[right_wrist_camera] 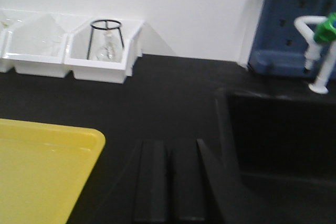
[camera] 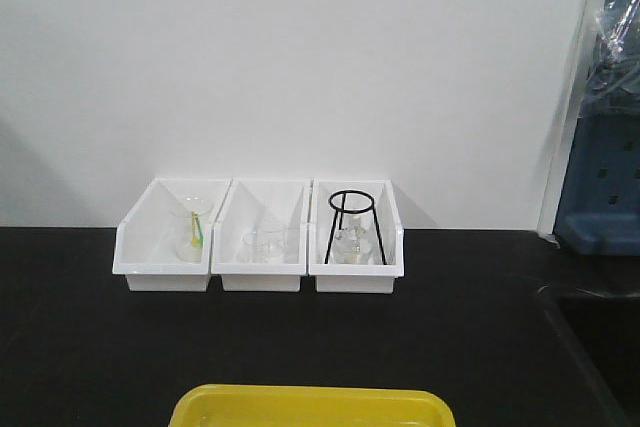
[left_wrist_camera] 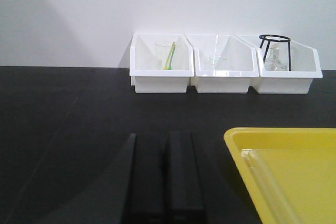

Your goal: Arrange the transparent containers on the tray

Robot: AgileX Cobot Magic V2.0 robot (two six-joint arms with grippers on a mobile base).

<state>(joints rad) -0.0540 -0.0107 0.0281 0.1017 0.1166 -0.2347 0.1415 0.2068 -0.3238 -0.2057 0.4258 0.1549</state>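
On the black tabletop [camera: 80, 347], the bright yellow tray [camera: 312, 407] lies flat at the near edge, shallow, round-cornered, its long side running left to right; no test tubes can be made out on it. Behind it, against the white wall, three white bins [camera: 258, 237] hold glassware and a black wire stand [camera: 352, 219]. Both the left hand [left_wrist_camera: 164, 182] and right hand [right_wrist_camera: 169, 182] hover with fingers drawn narrowly together, holding nothing. A sink [right_wrist_camera: 283, 135] lies to the right.
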